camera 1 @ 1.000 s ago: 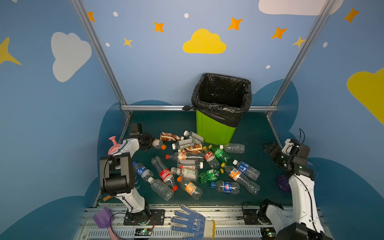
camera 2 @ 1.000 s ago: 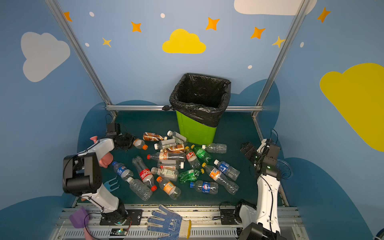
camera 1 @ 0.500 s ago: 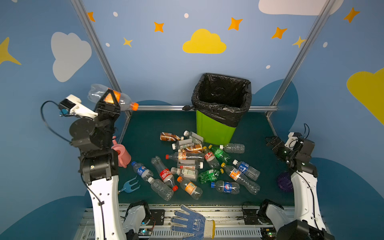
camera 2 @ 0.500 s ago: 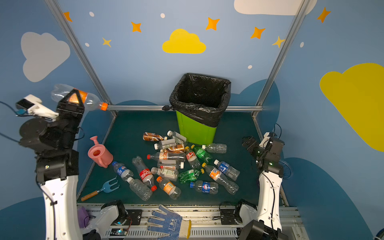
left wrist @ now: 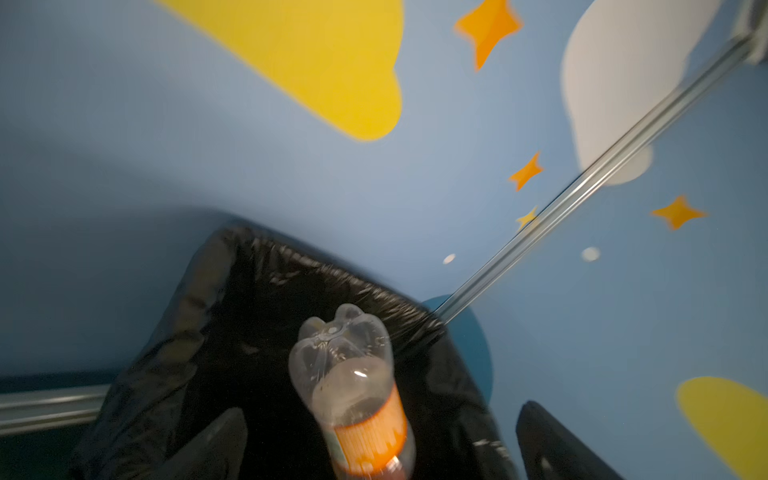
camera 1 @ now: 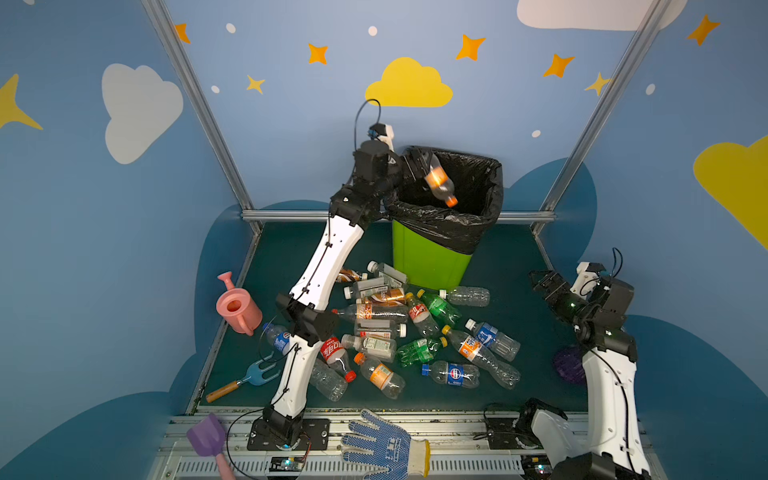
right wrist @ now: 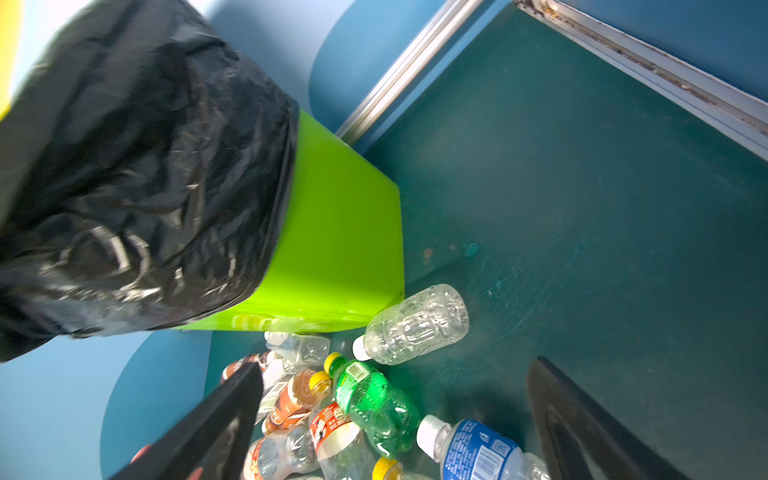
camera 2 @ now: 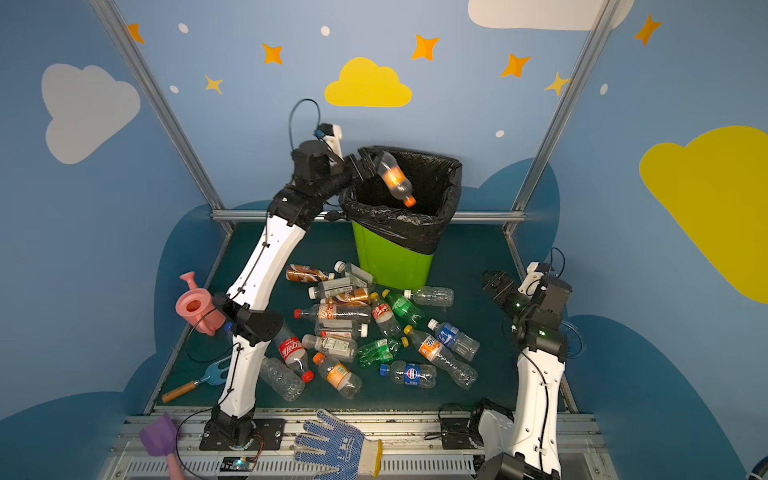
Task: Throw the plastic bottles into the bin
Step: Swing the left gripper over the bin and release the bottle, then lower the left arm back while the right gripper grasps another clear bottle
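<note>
In both top views the left hand [camera 1: 417,163] gapes empty at the bin [camera 1: 432,259] rim, the orange-labelled bottle [camera 1: 439,183] mid-air, cap down, over its mouth; the left wrist view alone shows the bottle's base; the right hand [camera 1: 540,280] is spread, empty

The left gripper [camera 1: 417,165] at the left rim of the far bin [camera 1: 428,262]; an orange-labelled bottle [camera 1: 437,181], blurred, cap down, over its mouth. Other bottles [camera 1: 438,307] litter the nearer mat [camera 1: 513,266].

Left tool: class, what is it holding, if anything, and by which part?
Nothing. The left tool has its fingers wide apart; the orange-labelled bottle is loose between them, cap down, over the bin.
</note>
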Motion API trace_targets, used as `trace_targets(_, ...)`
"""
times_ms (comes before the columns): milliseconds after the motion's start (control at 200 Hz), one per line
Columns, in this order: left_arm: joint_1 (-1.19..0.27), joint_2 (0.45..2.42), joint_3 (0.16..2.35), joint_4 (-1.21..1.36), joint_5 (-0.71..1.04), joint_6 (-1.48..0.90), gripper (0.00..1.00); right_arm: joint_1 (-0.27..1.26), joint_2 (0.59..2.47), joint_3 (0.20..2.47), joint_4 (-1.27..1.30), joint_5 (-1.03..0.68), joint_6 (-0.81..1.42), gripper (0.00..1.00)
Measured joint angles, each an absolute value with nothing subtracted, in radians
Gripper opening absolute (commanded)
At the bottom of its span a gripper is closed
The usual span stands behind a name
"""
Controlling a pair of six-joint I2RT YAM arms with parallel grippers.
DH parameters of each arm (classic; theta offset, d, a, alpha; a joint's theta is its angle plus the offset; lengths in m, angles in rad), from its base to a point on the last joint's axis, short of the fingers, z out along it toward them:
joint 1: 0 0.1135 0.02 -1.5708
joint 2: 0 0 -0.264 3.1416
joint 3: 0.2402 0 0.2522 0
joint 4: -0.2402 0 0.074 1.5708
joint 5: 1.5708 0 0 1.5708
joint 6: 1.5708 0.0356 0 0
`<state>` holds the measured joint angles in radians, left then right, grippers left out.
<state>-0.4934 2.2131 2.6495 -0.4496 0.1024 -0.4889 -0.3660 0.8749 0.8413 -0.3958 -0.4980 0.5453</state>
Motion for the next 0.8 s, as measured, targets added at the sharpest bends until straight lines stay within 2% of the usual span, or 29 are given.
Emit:
trace_targets(90,-0.493,2.058,2.485,-0.445,0.064,-0.444,1.0,-0.366,0.86,0.842,-0.399,-0.506,0.542,0.98)
trace_targets(235,-0.49,1.82,2.438,-0.382,0.023,-0.378,1.0,-0.366,0.857,0.841,-0.412,-0.513,0.535,0.98)
trace_targets(330,-0.492,1.639,2.328,-0.286,0.007,-0.342,1.0,-0.366,0.855,0.835,-0.414,-0.519,0.537,0.98)
trace_targets(541,-0.472,1.315,1.85,-0.12,-0.089,-0.282,1.0,-0.364,0.855,0.794,-0.43,-0.522,0.558,0.98)
trace_targets(801,-0.302,1.176,1.293,-0.198,-0.136,-0.351,1.0,-0.336,0.863,0.768,-0.481,-0.52,0.571,0.97)
